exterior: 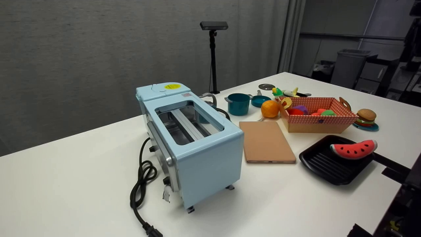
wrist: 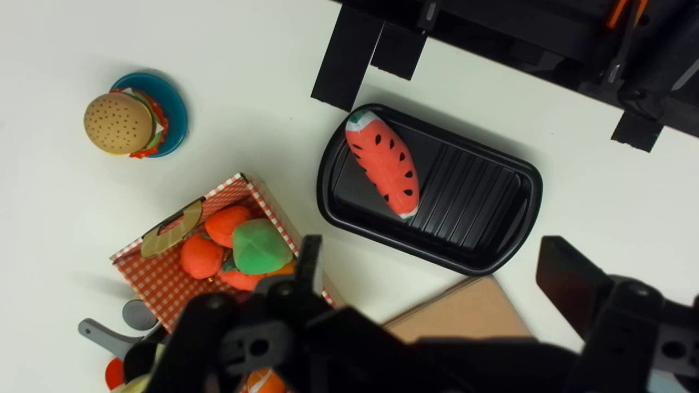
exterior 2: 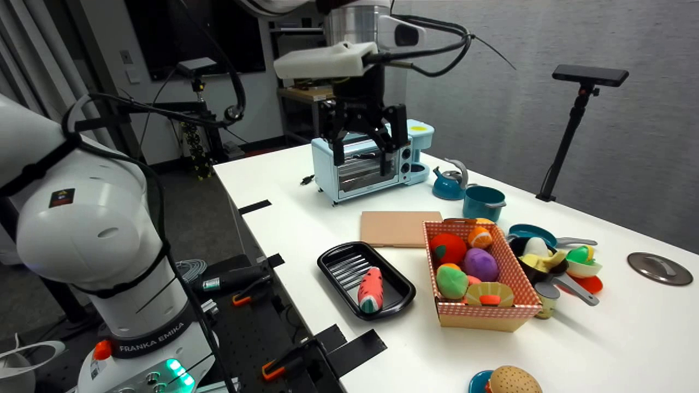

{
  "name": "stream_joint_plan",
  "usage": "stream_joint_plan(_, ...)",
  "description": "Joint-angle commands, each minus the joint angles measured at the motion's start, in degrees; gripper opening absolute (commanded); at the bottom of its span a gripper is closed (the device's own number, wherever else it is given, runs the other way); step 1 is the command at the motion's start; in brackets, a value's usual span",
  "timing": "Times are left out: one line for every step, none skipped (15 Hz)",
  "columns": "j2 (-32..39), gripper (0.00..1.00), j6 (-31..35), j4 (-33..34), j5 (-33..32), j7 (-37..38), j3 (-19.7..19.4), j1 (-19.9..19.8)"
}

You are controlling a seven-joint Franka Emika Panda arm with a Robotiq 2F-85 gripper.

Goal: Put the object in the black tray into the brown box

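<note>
The object is a red toy watermelon slice with black seeds and a green and white rind, seen in both exterior views (exterior: 354,149) (exterior 2: 371,289) and the wrist view (wrist: 385,164). It lies in the black tray (exterior: 324,166) (exterior 2: 345,266) (wrist: 464,202), towards one end. The brown box (exterior: 315,127) (exterior 2: 475,321) (wrist: 155,289) has a red checkered lining and holds several toy foods. It stands beside the tray. My gripper (exterior 2: 362,161) is open and empty, high above the table. In the wrist view its fingers (wrist: 431,245) are wide apart, with the tray beyond them.
A tan board (exterior: 268,141) (exterior 2: 398,228) lies beside the tray. A blue toaster oven (exterior: 197,131) stands further off. A toy burger (wrist: 120,123), teal pot (exterior 2: 483,203), pans and an orange (exterior: 270,109) stand around the box. Black tape strips (wrist: 347,60) mark the table edge.
</note>
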Motion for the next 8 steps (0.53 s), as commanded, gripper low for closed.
stream_joint_plan(5.6, 1.0, 6.9, 1.9, 0.0, -2.4, -0.6, 0.7)
stream_joint_plan(7.0, 1.0, 9.0, 1.9, 0.1, -2.8, -0.6, 0.6)
stream_joint_plan(8.2, 1.0, 10.8, 2.0, 0.2, -3.2, -0.5, 0.5)
stream_joint_plan(9.3, 1.0, 12.1, 2.0, 0.5, -3.6, -0.6, 0.4)
stream_joint_plan(10.3, 1.0, 13.3, 1.9, 0.6, -3.9, -0.6, 0.3)
stream_joint_plan(11.2, 1.0, 14.2, 1.8, 0.8, -4.2, -0.5, 0.2)
stream_joint_plan(12.1, 1.0, 15.0, 1.7, 0.8, -4.2, -0.4, 0.1)
stream_joint_plan(12.9, 1.0, 15.7, 1.3, 0.8, -4.2, -0.3, 0.0)
